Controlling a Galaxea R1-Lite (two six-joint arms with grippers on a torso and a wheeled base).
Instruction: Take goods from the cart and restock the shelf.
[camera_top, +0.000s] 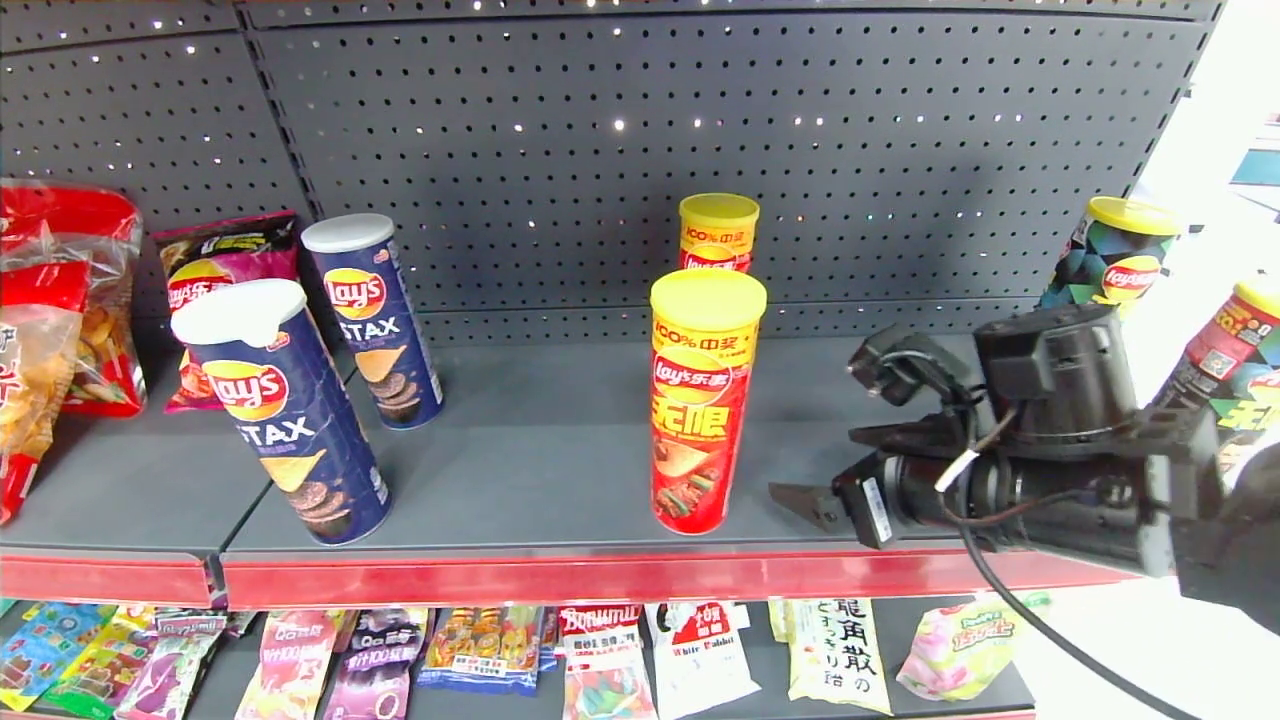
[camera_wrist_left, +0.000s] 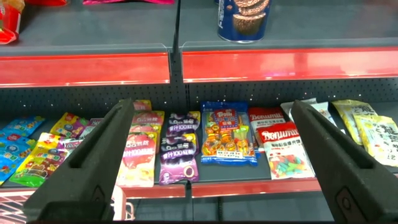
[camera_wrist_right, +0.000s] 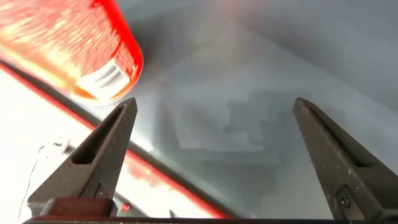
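While the right gripper (camera_top: 818, 465) sits spread and empty at centre right, just beside the red can (camera_top: 703, 400) standing mid-frame near the shelf (camera_top: 560, 440) lip, a sideways swing could topple that can off the edge.

Right hand (camera_top: 812, 463), fingers (camera_top: 805, 504) apart, just beside upright red can (camera_top: 700, 400) near shelf (camera_top: 540, 450) front edge.
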